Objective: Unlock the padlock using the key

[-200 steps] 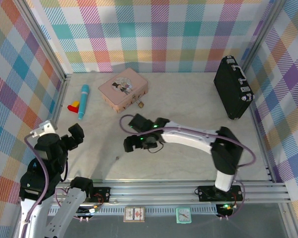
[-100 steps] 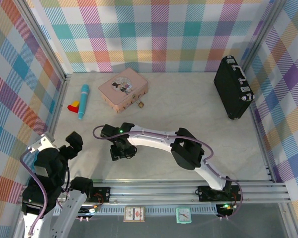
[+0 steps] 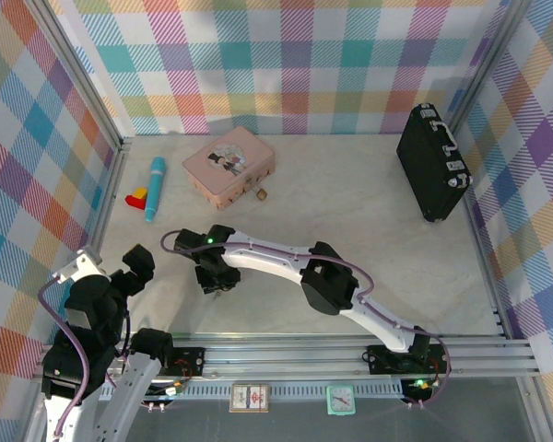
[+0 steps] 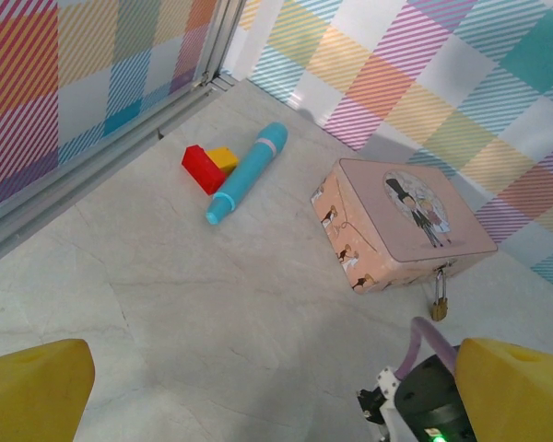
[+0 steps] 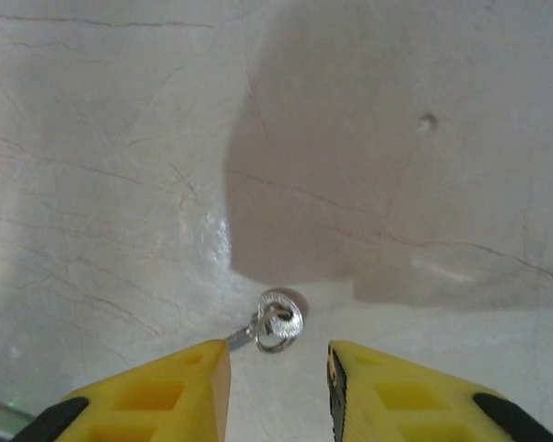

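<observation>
Since a second ago the right arm has swung across to the left half of the surface [image 3: 350, 193], and the right pincer [image 3: 216, 279] has dropped low and narrowed from wide.

From above, that pincer points down at the surface in front of the pink tin [image 3: 229, 166], apart from it. The padlock [image 3: 260, 193] sits against the tin's near side. A teal marker [image 3: 155, 187] and red and yellow blocks [image 3: 136, 196] lie left of the tin, and a black case [image 3: 431, 163] stands at the far right. The left pincer [image 3: 132, 267] is raised at the near left.

On the left wrist, the left pincer [image 4: 272, 373] stands wide with nothing between its yellow fingers. The padlock [image 4: 439, 304] hangs at the clasp of the tin [image 4: 401, 226]. The marker [image 4: 247, 173] touches the red and yellow blocks [image 4: 203, 170].

On the right wrist, the key [image 5: 275, 322] lies flat on the surface [image 5: 120, 138]. Its ring end is just ahead of the right pincer [image 5: 278, 361], and its shaft runs toward one fingertip. The fingers are close together with a gap, not clamped on the key.
</observation>
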Tool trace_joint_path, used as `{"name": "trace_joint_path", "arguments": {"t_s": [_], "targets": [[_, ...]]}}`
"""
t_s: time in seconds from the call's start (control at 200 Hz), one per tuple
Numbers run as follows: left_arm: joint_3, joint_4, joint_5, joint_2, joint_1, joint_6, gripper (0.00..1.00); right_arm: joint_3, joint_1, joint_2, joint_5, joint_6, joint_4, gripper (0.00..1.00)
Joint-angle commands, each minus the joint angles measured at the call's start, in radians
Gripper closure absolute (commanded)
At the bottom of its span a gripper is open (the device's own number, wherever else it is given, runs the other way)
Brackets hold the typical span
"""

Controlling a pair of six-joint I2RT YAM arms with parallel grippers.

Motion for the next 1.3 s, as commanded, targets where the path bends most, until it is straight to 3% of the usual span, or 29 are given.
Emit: {"name": "trace_joint_path", "arguments": {"t_s": [0.0, 0.345, 0.765, 1.295], "targets": [[-0.007, 0.035, 0.003, -0.019, -0.009, -0.009, 0.0, 0.052, 0.009, 0.034, 0.002, -0.004, -0.069, 0.68], [-0.011, 0.04, 0.004, -0.024, -0.015, -0.007, 0.0, 0.079, 0.011, 0.069, -0.011, -0.008, -0.077, 0.75], [-0.014, 0.042, 0.004, -0.027, -0.017, -0.007, 0.0, 0.105, 0.013, 0.093, -0.013, -0.013, -0.095, 0.71], [-0.014, 0.042, 0.0, -0.027, -0.019, -0.009, 0.0, 0.1, 0.014, 0.089, 0.002, -0.009, -0.116, 0.84]]}}
